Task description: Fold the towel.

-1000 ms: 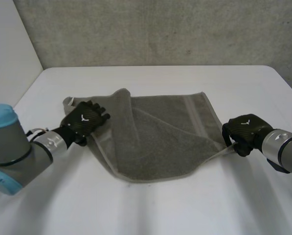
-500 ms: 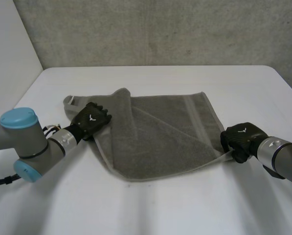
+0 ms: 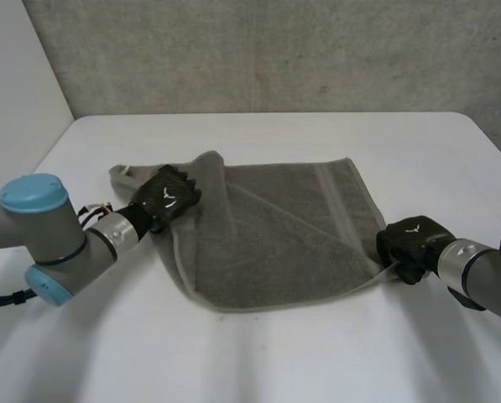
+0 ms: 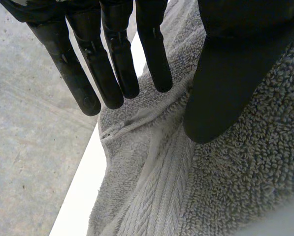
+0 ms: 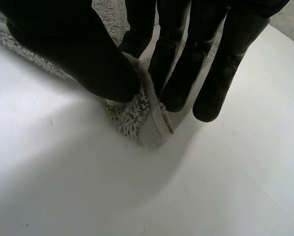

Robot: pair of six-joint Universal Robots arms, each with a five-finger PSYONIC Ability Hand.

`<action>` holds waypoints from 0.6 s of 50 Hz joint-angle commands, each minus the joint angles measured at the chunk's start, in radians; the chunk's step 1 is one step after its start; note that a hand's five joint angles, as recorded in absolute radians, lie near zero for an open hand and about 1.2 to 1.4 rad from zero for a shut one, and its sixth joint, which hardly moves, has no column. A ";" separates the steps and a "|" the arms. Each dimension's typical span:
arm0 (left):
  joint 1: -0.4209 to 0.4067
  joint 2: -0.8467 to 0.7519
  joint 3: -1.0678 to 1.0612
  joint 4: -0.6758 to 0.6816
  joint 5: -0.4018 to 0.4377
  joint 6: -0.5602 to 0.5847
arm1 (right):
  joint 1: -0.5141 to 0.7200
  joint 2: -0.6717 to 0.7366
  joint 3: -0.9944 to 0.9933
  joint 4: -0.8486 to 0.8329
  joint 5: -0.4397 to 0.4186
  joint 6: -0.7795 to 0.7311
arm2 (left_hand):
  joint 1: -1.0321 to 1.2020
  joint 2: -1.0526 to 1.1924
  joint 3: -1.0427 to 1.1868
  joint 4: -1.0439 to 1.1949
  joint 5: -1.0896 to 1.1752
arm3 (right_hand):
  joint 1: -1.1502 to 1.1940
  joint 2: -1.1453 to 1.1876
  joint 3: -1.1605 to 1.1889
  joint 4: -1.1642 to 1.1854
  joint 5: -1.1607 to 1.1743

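Observation:
A grey towel (image 3: 275, 231) lies crumpled on the white table (image 3: 317, 353), its left part folded over itself. My left hand (image 3: 170, 197) rests on that folded left edge. In the left wrist view its fingers (image 4: 112, 73) are straight and the thumb (image 4: 225, 83) stands apart from them, with a ridge of towel (image 4: 151, 162) below the gap. My right hand (image 3: 408, 243) is at the towel's near right corner. There its thumb (image 5: 78, 49) and fingers (image 5: 176, 69) pinch the corner (image 5: 147, 123) just above the table.
A grey concrete wall (image 3: 275, 50) runs behind the table, and a white wall (image 3: 15, 101) stands at the left. Bare tabletop (image 5: 211, 187) lies in front of the towel and to its right.
My left hand has slid right, further onto the towel's folded left edge, and its fingers have drawn in a little. My right hand has shifted slightly left with the corner.

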 commanded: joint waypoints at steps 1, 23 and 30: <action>-0.008 0.006 -0.008 -0.002 -0.001 0.003 | 0.000 0.003 -0.002 0.000 0.000 0.000 | 0.646 0.646 0.647 0.646 0.648 | 0.003 0.183 0.182 0.179 0.185; 0.065 0.581 -0.391 -0.137 -0.016 -0.014 | -0.005 -0.164 -0.058 0.096 0.003 0.001 | 0.648 0.649 0.649 0.648 0.651 | 0.003 0.183 0.182 0.179 0.185; 0.156 0.744 -0.414 -0.403 -0.019 -0.022 | -0.028 -0.312 -0.154 0.206 0.000 0.001 | 0.648 0.649 0.649 0.648 0.651 | 0.003 0.183 0.182 0.179 0.185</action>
